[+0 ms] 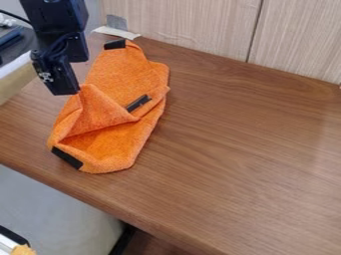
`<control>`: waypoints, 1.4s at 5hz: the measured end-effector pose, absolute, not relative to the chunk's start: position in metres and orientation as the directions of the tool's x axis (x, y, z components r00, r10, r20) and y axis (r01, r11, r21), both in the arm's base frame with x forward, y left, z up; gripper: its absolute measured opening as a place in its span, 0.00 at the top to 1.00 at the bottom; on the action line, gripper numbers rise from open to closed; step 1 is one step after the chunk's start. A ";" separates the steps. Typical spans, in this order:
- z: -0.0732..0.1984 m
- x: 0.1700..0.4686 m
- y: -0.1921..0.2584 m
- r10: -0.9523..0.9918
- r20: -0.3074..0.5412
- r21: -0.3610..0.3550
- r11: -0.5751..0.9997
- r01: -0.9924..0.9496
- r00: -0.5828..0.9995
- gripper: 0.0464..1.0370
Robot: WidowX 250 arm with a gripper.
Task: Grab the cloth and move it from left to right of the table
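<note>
The black gripper [63,82] hangs down at the upper left, over the left part of the table. Just below and to the right of its lower end lies the orange cloth [120,124], a raised fold of it right beside the gripper; whether the two touch is unclear. The cloth is crumpled and partly folded over on the table's left side, with black patches at its top corner, middle and lower left corner.
The brown wooden table [246,149] extends to the right of the cloth, its front edge slanting down to the right. A light wood-grain panel [186,25] stands along the back. Pale tape [116,33] sticks at the back left edge, and dark items lie at the far left.
</note>
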State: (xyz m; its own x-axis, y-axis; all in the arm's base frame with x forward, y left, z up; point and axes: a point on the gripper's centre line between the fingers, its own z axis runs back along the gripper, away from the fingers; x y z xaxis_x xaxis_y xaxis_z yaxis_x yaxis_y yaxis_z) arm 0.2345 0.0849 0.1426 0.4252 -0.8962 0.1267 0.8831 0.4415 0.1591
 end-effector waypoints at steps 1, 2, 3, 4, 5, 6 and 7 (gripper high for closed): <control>0.135 0.236 0.085 -0.893 0.125 0.130 0.447 0.885 0.432 0.04; 0.119 0.269 0.108 -0.866 0.127 0.093 0.496 0.864 0.484 0.04; 0.095 0.289 0.124 -0.852 0.100 0.075 0.522 0.849 0.515 0.04; 0.068 0.300 0.130 -0.849 0.060 0.067 0.529 0.846 0.525 0.04; 0.044 0.307 0.126 -0.861 0.020 0.056 0.508 0.859 0.508 0.04; 0.025 0.317 0.123 -0.869 0.011 0.060 0.494 0.867 0.494 0.04; 0.021 0.318 0.118 -0.876 0.003 0.066 0.482 0.874 0.482 0.04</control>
